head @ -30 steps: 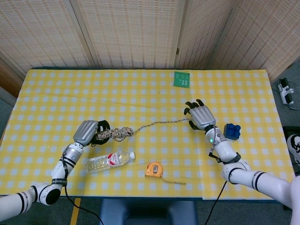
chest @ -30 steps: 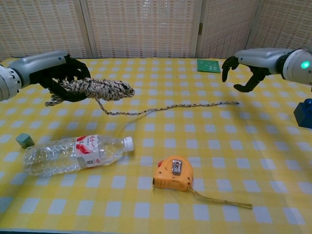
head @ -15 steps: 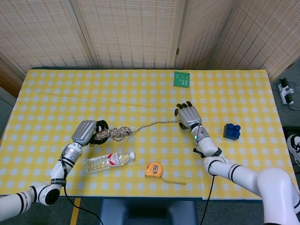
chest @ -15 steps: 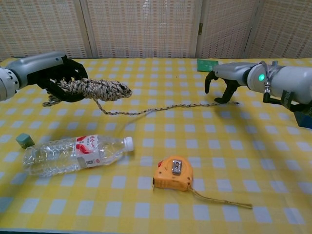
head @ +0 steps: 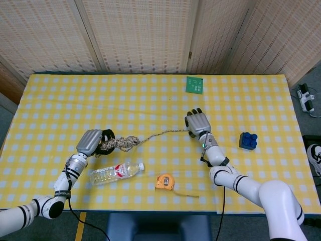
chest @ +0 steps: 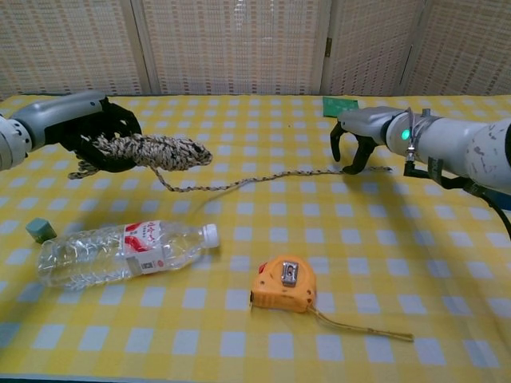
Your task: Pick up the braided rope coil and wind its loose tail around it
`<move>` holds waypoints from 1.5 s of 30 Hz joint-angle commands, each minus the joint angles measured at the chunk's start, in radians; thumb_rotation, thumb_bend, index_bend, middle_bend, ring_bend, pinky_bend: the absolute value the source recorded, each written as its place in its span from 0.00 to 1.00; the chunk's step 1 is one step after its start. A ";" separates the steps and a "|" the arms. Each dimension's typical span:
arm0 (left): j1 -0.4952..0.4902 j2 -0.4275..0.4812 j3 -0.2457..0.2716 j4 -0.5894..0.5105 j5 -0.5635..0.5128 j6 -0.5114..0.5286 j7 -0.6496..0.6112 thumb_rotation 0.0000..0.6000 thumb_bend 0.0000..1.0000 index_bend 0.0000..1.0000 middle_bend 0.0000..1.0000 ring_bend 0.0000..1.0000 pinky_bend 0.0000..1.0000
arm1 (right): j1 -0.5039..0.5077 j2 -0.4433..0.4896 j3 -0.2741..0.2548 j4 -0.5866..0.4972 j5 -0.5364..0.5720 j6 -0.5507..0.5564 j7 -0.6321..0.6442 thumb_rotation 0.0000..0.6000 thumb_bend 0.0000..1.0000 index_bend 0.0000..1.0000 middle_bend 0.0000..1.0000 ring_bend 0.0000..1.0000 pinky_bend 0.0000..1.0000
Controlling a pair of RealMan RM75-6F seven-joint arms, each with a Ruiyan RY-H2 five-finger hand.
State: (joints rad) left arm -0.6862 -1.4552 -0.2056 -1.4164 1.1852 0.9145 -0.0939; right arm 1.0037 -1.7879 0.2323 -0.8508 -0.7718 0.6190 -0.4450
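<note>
One braided rope coil (chest: 152, 150) is gripped by the left robot hand (chest: 100, 132) and lifted above the counter (head: 65, 100), while the loose tail (chest: 263, 177) lies across it for winding. The right robot hand (chest: 355, 140) is over the tail's end, fingers curled, apparently not holding it. Also one bottle (chest: 120, 251), one tape measure (chest: 283, 286).

— Any writing you can make out here?

— The clear plastic water bottle (chest: 124, 250) lying on the counter wears a red and white label (chest: 144, 239), but its print is too small to read.

— And the orange tape measure (chest: 284, 286), or the green circuit board (head: 194, 84)?

— Neither shows legible letters or numbers in either view.
</note>
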 commanded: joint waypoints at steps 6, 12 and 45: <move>0.001 -0.005 0.004 0.013 0.004 -0.004 -0.012 1.00 0.67 0.69 0.67 0.65 0.72 | 0.017 -0.039 -0.004 0.063 -0.001 -0.021 -0.008 1.00 0.37 0.50 0.24 0.13 0.09; 0.003 -0.008 0.007 0.024 0.005 -0.007 -0.020 1.00 0.67 0.69 0.67 0.65 0.72 | 0.023 -0.065 -0.002 0.109 0.001 -0.028 -0.017 1.00 0.37 0.52 0.24 0.11 0.09; 0.010 -0.028 0.008 0.062 0.016 -0.006 -0.053 1.00 0.68 0.69 0.67 0.65 0.72 | 0.024 -0.101 0.015 0.177 0.039 -0.068 -0.069 1.00 0.40 0.57 0.26 0.11 0.09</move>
State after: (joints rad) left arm -0.6760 -1.4831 -0.1973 -1.3541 1.2019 0.9087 -0.1470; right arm 1.0274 -1.8892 0.2476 -0.6735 -0.7325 0.5511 -0.5141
